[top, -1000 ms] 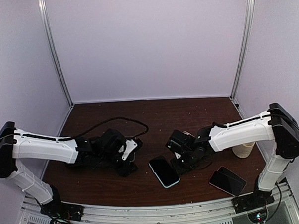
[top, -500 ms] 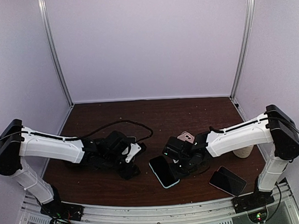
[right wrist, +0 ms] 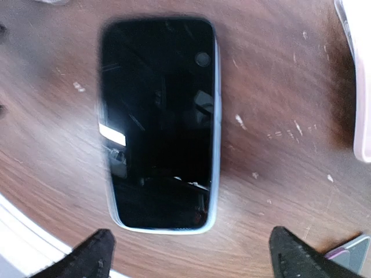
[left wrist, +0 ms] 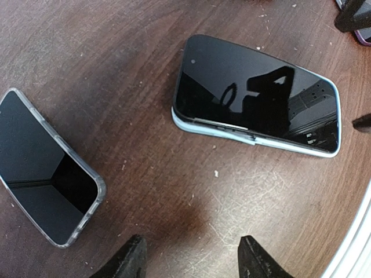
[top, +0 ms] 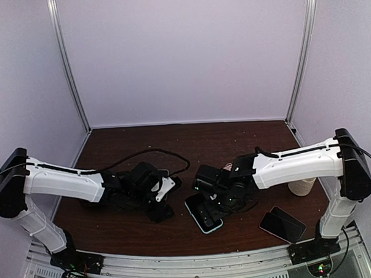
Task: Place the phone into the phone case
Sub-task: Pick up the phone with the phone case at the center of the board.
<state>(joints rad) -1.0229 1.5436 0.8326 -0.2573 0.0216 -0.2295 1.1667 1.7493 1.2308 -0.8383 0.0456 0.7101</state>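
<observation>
The phone (left wrist: 255, 92), black screen up, lies in the pale blue phone case (left wrist: 194, 126) near the middle of the counter's (top: 234, 137) front edge. One long side sits slightly above the case rim.

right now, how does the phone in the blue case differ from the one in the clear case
The blue-cased phone has a light blue rim; the clear-cased phone has a see-through one. The blue-cased phone looks unseated along one long edge; the clear-cased phone sits flush. Both lie screen up, screens dark, on the table.
</observation>
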